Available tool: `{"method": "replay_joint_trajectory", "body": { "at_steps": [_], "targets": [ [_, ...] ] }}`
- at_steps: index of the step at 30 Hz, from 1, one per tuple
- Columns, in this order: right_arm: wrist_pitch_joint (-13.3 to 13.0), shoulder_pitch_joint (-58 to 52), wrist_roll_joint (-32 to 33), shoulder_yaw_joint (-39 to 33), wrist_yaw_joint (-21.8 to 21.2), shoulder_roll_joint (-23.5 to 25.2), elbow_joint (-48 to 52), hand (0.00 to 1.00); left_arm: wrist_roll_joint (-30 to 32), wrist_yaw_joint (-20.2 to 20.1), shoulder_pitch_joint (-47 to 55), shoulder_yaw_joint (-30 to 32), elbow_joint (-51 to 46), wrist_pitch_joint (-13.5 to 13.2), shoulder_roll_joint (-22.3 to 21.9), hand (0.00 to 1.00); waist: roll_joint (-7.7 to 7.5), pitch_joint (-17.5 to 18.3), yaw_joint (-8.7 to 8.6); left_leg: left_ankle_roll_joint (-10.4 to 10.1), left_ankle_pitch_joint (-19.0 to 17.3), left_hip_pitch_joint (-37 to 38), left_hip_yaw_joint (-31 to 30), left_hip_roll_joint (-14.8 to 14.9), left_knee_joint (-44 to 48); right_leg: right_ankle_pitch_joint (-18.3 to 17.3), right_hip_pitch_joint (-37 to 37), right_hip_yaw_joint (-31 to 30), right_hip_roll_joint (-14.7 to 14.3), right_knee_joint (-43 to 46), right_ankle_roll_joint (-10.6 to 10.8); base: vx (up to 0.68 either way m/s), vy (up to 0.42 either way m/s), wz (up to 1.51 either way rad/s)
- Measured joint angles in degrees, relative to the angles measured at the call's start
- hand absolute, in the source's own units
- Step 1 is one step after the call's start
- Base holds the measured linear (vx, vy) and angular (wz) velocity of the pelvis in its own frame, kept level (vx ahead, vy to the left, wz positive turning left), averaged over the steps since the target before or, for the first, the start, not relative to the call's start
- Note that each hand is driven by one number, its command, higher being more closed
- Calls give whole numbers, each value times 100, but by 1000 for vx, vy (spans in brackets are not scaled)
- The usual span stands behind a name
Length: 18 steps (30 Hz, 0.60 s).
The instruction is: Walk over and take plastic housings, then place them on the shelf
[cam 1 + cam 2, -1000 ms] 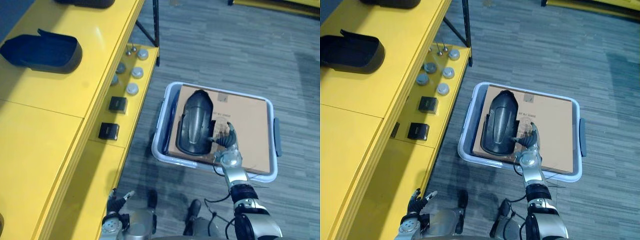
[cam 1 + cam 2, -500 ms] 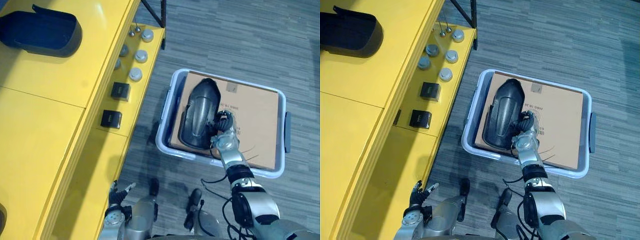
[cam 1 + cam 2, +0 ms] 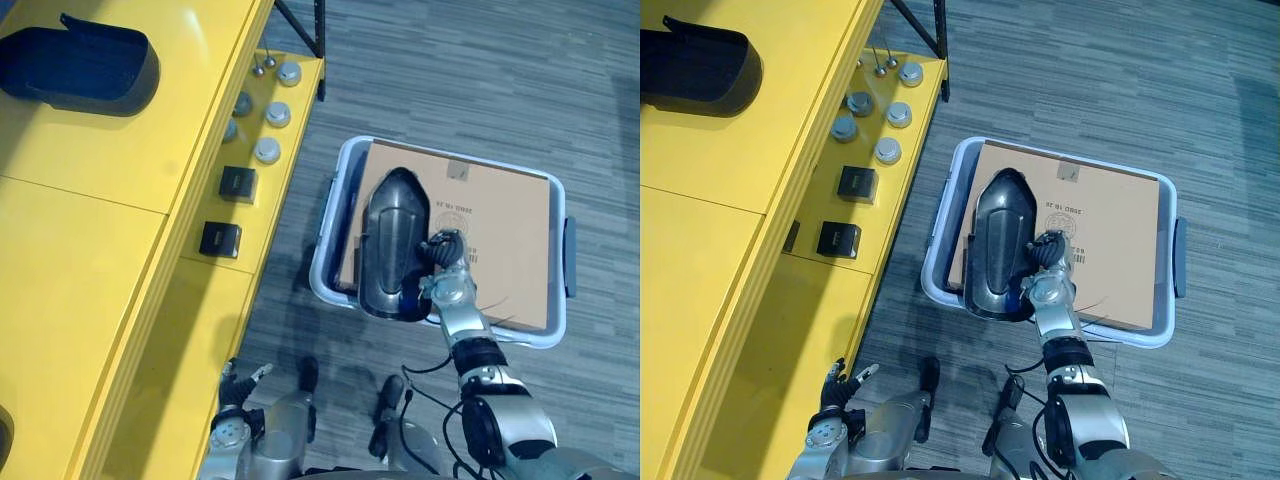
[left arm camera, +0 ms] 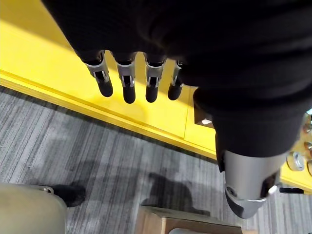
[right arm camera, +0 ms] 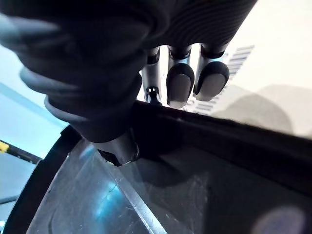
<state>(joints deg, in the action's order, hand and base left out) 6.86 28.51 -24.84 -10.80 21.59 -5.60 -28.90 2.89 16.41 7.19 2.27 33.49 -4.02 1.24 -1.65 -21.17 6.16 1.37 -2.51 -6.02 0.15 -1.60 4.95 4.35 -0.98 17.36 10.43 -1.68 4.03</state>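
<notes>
A long black plastic housing (image 3: 392, 245) lies over the cardboard sheet (image 3: 500, 230) in a pale blue tote (image 3: 330, 215) on the floor, its near end over the tote's front rim. My right hand (image 3: 443, 262) is shut on the housing's right edge. In the right wrist view its fingers (image 5: 179, 83) curl over the dark rim (image 5: 204, 131) and the thumb presses on the glossy inside. My left hand (image 3: 236, 392) hangs low beside the yellow shelf (image 3: 90, 250), open, with its fingers (image 4: 127, 78) straight. A second black housing (image 3: 80, 65) rests on the shelf top.
The shelf's lower level holds two small black boxes (image 3: 220, 239) and several round grey caps (image 3: 267, 150). A black shelf leg (image 3: 318, 40) stands at the far end. Grey carpet (image 3: 480, 80) surrounds the tote.
My right hand's fingers have curled onto the housing's edge. The housing has shifted toward me, so its near end now overlaps the tote's front rim. The camera has also moved.
</notes>
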Motion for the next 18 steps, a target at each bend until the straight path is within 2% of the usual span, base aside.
{"method": "replay_joint_trajectory", "body": {
  "at_steps": [1, 5, 7, 9, 14, 18],
  "targets": [
    [0, -68, -1, -25, 99, -20, 283, 100, 1, -2, 72, -65, -293, 2, -2, 0, -1, 7, -62, 1, 2, 1, -2, -5, 1, 0, 3, -3, 5, 1, 0, -52, -14, 2],
    [-15, -433, -62, -45, 382, -45, 1144, 100, 4, -4, 89, -349, -1092, 5, -56, 0, -17, 129, -91, -5, 13, 26, -6, -10, 5, -2, 30, -15, 11, 0, 1, -67, -1, -1],
    [-21, -665, -179, -38, 509, -32, 1525, 100, 11, 21, 85, -564, -1747, -14, -64, 0, -19, 309, -129, -7, 14, 77, -14, -18, 4, -10, 87, -17, 14, -9, 13, -54, 1, 1],
    [-21, -766, -298, -40, 607, 73, 1833, 100, 17, 41, 84, -675, -2303, -32, -100, 0, -62, 471, -215, -5, 13, 81, -55, -71, -8, -100, 111, -11, 65, -10, 135, -33, 1, 7],
    [-26, -950, -589, 60, 712, 287, 2701, 100, 297, 324, -116, -871, -3691, -64, -157, 0, -56, 667, -278, -5, 12, 191, -62, -74, -13, -149, 206, -13, 51, -6, 198, -36, -10, 0],
    [-26, -986, -759, 313, 717, 368, 2993, 100, 457, 499, -322, -1136, -4241, -137, -158, 0, -54, 868, -380, -5, 12, 255, -79, -78, -13, -150, 281, -12, 48, -9, 197, 0, 0, 0]
  ]
}}
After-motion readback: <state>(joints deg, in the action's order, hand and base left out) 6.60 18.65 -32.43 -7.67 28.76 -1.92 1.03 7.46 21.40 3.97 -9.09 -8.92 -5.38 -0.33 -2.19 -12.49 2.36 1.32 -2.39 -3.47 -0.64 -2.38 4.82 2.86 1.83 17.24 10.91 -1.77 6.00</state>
